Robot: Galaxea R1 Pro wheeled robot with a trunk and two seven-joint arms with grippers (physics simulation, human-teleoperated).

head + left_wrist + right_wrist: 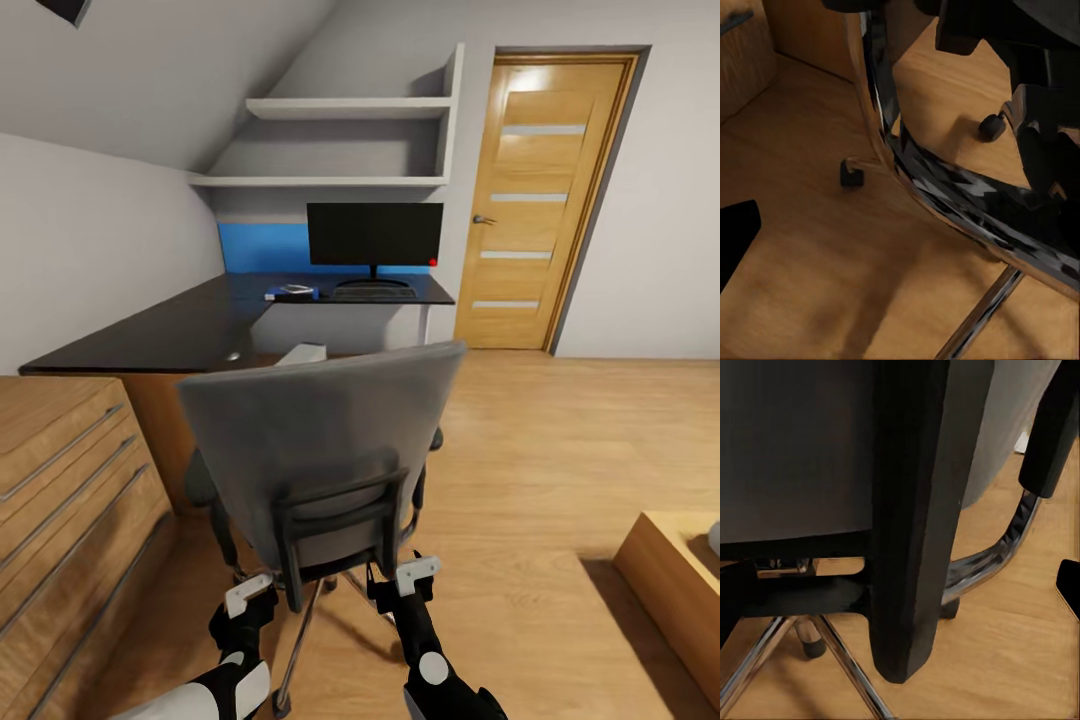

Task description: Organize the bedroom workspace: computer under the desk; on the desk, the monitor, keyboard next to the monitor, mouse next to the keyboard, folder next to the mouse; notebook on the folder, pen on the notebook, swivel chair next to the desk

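The grey swivel chair (pixel 320 440) stands right in front of me, its back turned to me. My left gripper (pixel 250 600) and right gripper (pixel 400 582) are both open, low behind the chair's black back frame. In the right wrist view a black post of that frame (pixel 907 525) stands between the spread fingers, and the left wrist view looks at the chrome star base (pixel 945 187). On the black desk (pixel 180 330) stand the monitor (pixel 375 235) and the keyboard (pixel 372 293), with the blue folder (pixel 283 297) beside it and the pale notebook (pixel 297 289) on top. The computer (pixel 303 353) peeks out under the desk. Mouse and pen are too small to tell.
A light wooden drawer cabinet (pixel 60 500) stands close at my left. A low wooden piece of furniture (pixel 680 580) is at the right edge. A wooden door (pixel 540 200) is at the back right, wall shelves (pixel 340 140) hang above the desk, and open wood floor (pixel 540 450) lies to the chair's right.
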